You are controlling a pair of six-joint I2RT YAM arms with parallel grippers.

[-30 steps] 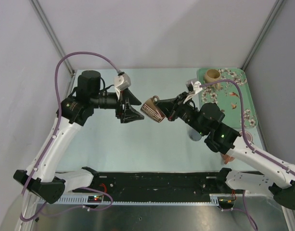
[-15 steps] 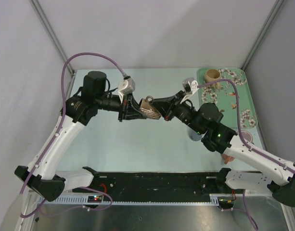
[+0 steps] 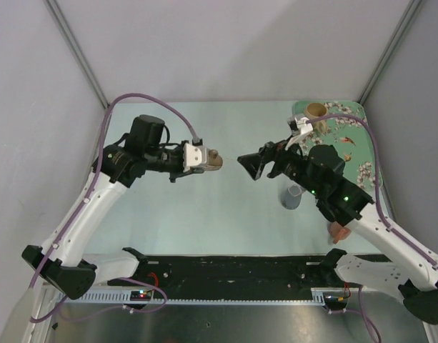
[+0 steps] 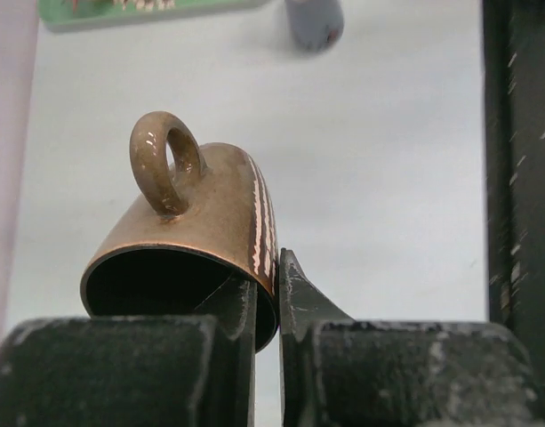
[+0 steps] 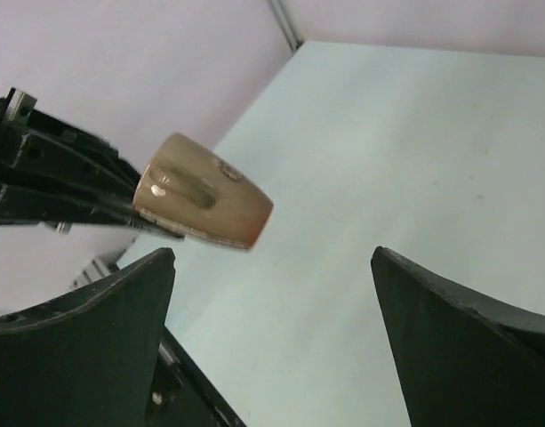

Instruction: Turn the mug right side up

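Note:
The brown mug [image 3: 212, 161] with pale stripes hangs in the air over the table's middle, lying sideways with its mouth toward my left gripper [image 3: 202, 159]. In the left wrist view the mug [image 4: 210, 218] has its loop handle on top, and my left gripper [image 4: 270, 271] is shut on its rim wall, one finger inside and one outside. My right gripper [image 3: 250, 165] stands open a short way right of the mug, not touching it. The right wrist view shows the mug [image 5: 205, 205] beyond the spread right gripper [image 5: 272, 253], which holds nothing.
A green floral tray [image 3: 354, 143] sits at the back right with a tan cup [image 3: 315, 111] on it. A grey cup [image 3: 291, 196] stands on the table under the right arm. A pinkish object [image 3: 339, 232] lies near the right front.
My left gripper closed on the mug's rim and drew it left, turning it. My right gripper let go of the mug, opened wide and backed off to the right.

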